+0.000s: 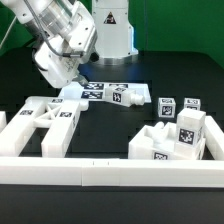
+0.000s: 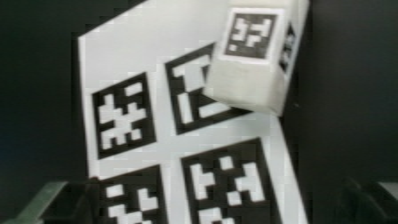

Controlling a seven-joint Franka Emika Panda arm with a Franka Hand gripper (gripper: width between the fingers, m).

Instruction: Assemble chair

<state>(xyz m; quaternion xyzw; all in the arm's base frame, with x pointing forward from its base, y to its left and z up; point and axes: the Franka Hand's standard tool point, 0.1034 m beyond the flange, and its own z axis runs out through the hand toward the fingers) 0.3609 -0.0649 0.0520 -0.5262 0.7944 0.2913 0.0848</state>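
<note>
Hovering pincer (image 2: 206, 198): jaws are held apart above the marker board (image 1: 95, 92).
Peg (image 1: 131, 97): is laid on the board's end, exterior frame's centre.

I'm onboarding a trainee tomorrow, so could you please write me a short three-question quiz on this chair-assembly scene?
1. True or false: the gripper is holding a chair part.
2. Which part lies furthest toward the exterior view's left? A) X-braced frame B) notched block C) cube-ended peg
3. Fill in: the gripper hovers over the flat, tagged ____.

Key:
1. False; its jaws stand open and empty.
2. A.
3. marker board.
</note>
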